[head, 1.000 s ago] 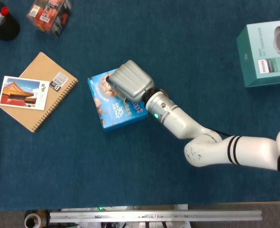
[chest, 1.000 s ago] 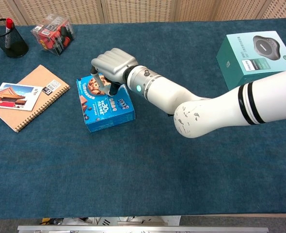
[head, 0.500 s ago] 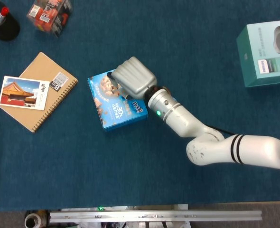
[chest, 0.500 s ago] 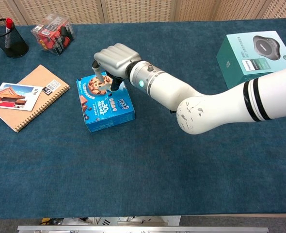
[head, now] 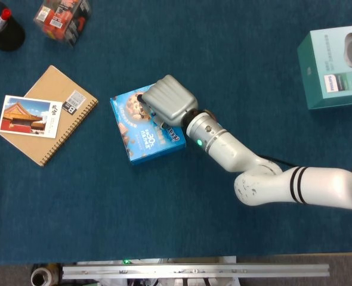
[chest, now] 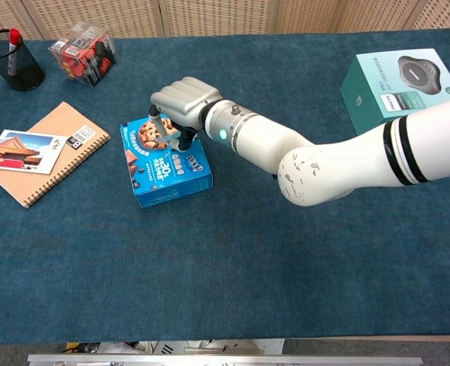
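A blue cookie box (head: 141, 136) (chest: 162, 174) lies flat on the blue cloth, left of the middle. My right hand (head: 169, 101) (chest: 185, 103) hangs over the box's far right corner, back upward. Its fingers are bent down, and the fingertips (chest: 168, 139) reach the box's top face. It grips nothing that I can see. The white right arm runs in from the right edge. My left hand shows in neither view.
A brown spiral notebook (head: 52, 89) (chest: 59, 131) with a postcard (head: 25, 115) (chest: 23, 150) on it lies at the left. A black pen pot (head: 6, 34) (chest: 15, 61) and a clear case (head: 62, 15) (chest: 84, 49) stand at the far left. A teal carton (head: 334, 65) (chest: 400, 88) stands far right.
My right hand has barely moved over the cookie box. The box has stayed where it was.
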`<move>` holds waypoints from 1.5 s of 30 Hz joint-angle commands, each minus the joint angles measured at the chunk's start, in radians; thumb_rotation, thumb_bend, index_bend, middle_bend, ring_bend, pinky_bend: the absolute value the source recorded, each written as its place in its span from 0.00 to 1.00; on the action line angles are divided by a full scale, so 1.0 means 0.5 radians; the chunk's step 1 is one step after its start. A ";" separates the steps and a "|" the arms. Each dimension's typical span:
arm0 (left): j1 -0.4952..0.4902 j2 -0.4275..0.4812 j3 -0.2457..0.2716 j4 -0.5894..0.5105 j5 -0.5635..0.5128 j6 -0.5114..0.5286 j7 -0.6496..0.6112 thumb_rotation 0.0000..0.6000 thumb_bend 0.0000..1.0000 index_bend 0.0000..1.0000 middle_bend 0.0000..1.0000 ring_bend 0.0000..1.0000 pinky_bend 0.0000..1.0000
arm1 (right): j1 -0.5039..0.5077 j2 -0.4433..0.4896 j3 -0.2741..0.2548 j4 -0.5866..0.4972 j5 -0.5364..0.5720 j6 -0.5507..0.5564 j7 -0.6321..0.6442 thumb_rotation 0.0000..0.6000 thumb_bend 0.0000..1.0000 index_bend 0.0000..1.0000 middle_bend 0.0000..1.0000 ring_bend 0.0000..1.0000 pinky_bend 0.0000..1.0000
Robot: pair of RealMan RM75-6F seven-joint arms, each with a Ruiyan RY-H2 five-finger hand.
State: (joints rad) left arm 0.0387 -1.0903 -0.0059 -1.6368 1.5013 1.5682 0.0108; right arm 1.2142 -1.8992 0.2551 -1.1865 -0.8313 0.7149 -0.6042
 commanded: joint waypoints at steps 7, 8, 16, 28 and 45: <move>-0.003 0.001 0.000 0.002 0.008 -0.003 -0.004 1.00 0.29 0.14 0.24 0.24 0.20 | -0.023 0.058 -0.056 -0.098 -0.005 0.031 0.005 1.00 0.32 0.50 0.96 1.00 1.00; -0.004 0.001 -0.001 0.000 0.009 -0.004 -0.003 1.00 0.29 0.14 0.24 0.24 0.20 | -0.025 0.063 -0.062 -0.108 -0.006 0.034 0.004 1.00 0.32 0.50 0.96 1.00 1.00; -0.034 0.050 -0.016 -0.010 0.022 -0.027 0.004 1.00 0.29 0.14 0.24 0.25 0.20 | -0.091 0.182 -0.026 -0.256 -0.099 0.131 0.126 1.00 0.32 0.50 0.94 1.00 1.00; -0.261 0.171 -0.024 -0.002 0.206 -0.257 -0.096 1.00 0.29 0.14 0.50 0.59 0.51 | -0.366 0.639 -0.028 -0.786 -0.110 0.462 0.180 1.00 0.36 0.52 0.85 0.88 1.00; -0.897 0.092 -0.032 0.106 0.443 -0.941 -0.300 1.00 0.54 0.00 0.77 0.86 0.85 | -0.829 1.458 -0.264 -1.478 -0.297 0.760 0.212 1.00 0.40 0.59 0.81 0.84 1.00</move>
State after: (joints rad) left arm -0.3920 -1.0300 -0.0203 -1.5935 1.7182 1.1152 -0.1365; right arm 0.8179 -1.1880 0.1392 -1.9071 -0.9659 1.0759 -0.4843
